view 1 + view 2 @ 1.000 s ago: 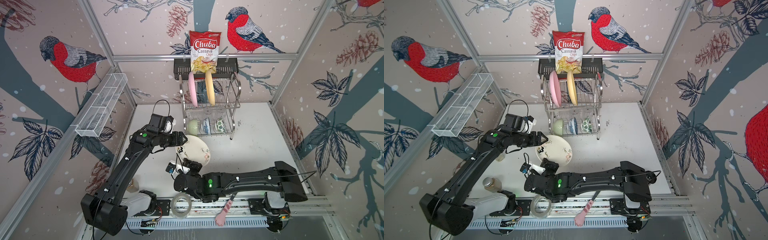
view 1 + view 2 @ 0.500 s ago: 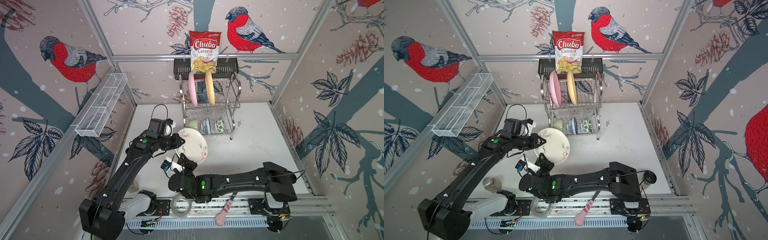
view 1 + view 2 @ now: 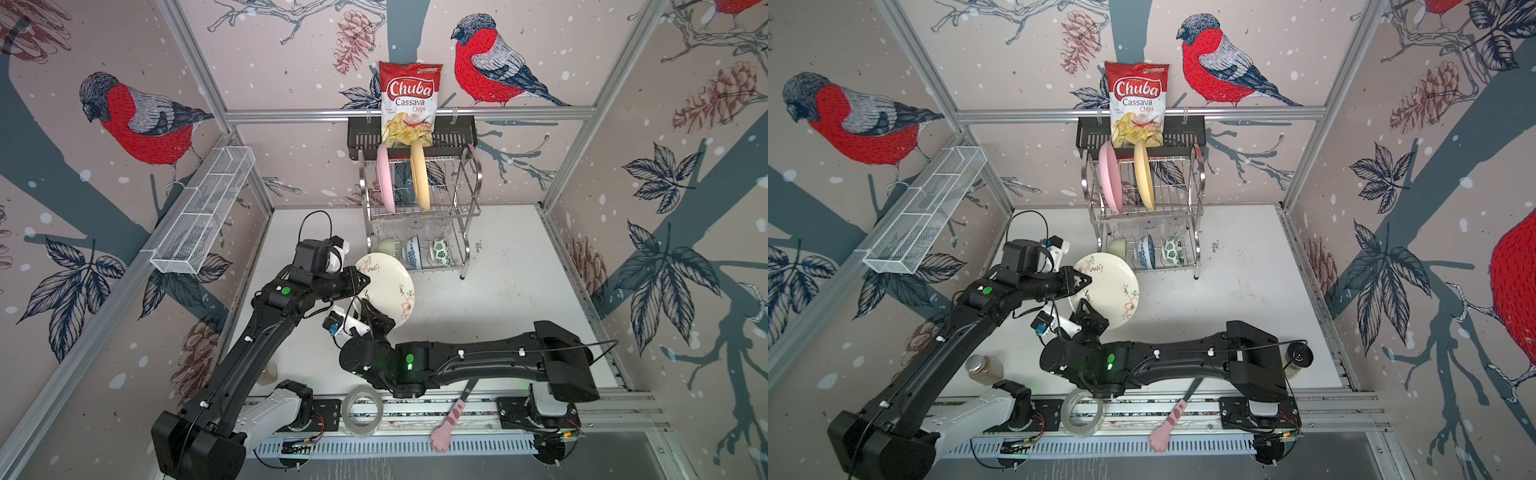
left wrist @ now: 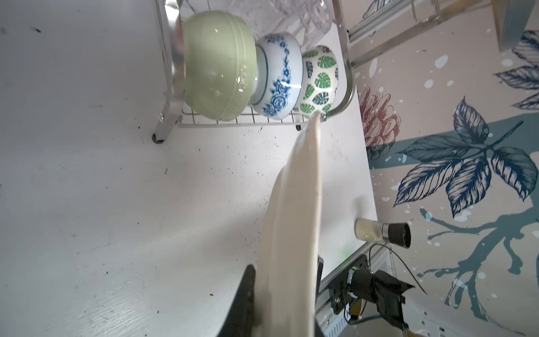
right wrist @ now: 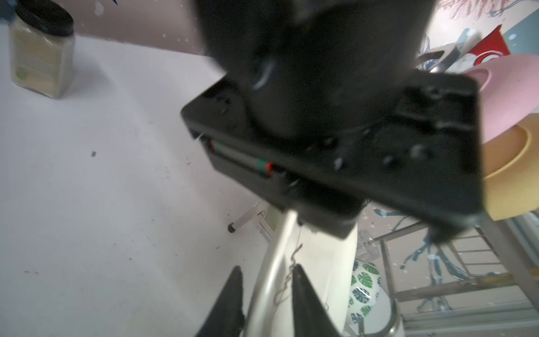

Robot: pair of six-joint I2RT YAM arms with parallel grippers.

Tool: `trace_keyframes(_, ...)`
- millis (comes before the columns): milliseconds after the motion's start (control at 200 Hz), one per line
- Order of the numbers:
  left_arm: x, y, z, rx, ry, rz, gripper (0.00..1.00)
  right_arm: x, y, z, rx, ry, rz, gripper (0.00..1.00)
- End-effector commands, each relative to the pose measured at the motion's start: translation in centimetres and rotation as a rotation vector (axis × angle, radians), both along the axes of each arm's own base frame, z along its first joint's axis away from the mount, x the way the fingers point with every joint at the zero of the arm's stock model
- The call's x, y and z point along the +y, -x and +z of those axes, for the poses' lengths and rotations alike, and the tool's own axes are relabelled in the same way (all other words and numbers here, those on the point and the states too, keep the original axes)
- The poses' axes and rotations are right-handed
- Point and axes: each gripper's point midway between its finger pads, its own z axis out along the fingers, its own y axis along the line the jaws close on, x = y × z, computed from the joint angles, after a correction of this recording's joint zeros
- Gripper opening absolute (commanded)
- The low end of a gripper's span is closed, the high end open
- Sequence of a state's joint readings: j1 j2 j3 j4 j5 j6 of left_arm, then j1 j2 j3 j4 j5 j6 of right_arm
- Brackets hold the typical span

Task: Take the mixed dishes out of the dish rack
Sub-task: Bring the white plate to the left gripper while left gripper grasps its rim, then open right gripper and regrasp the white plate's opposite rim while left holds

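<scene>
Both top views hang high at the front, looking down over the whole tabletop point(image 3: 519, 311) toward the dish rack point(image 3: 440, 208) at the back wall. Left wrist camera looks close along the edge of the cream plate point(image 4: 291, 233) toward the bowls point(image 4: 218, 67); right wrist camera, closer still, shares plate and rack.

the dish rack point(image 3: 440, 206) is shiny polished steel wire. the cream plate point(image 3: 388, 282) and the pale green bowl point(image 4: 215, 64) look glazed, smooth and glossy. the surface point(image 3: 498, 299) is matt white, scuffed and speckled. the chips bag point(image 3: 409, 95) is glossy printed film.
</scene>
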State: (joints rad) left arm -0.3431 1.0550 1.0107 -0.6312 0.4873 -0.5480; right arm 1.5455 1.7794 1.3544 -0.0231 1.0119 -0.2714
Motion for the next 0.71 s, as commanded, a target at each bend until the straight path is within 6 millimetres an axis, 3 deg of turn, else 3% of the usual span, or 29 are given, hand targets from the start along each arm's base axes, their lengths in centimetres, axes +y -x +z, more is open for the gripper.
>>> trace_keyframes(0,-0.9,0.3,1.2,-0.049,0.044,-0.067,0.0,1.4,1.5,0.0,0.132,-0.095,0.126,0.52)
trace_keyframes(95,-1.0,0.4,1.5,-0.057,0.054,-0.07,0.0,1.9,2.8,0.1,0.232,-0.152,0.226,0.6)
trace_keyframes(225,-1.2,0.6,1.9,-0.07,0.071,-0.086,0.0,2.2,4.6,0.6,0.426,-0.25,0.389,0.63)
trace_keyframes(305,-1.3,0.7,2.2,-0.083,0.078,-0.092,0.0,1.7,6.4,2.0,0.574,-0.341,0.543,0.64)
trace_keyframes(390,-1.3,0.9,1.3,-0.07,0.072,-0.097,0.0,-0.1,6.8,4.2,0.746,-0.486,0.677,0.64)
trace_keyframes(470,-1.3,1.0,1.2,-0.075,0.077,-0.102,0.0,-2.9,5.5,6.2,0.854,-0.639,0.746,0.64)
trace_keyframes(560,-1.5,1.1,1.2,-0.083,0.092,-0.11,0.0,-6.3,3.3,7.6,0.863,-0.77,0.716,0.64)
trace_keyframes(700,-1.9,1.3,1.9,-0.11,0.137,-0.128,0.0,-10.6,-0.8,6.6,0.878,-0.873,0.561,0.6)
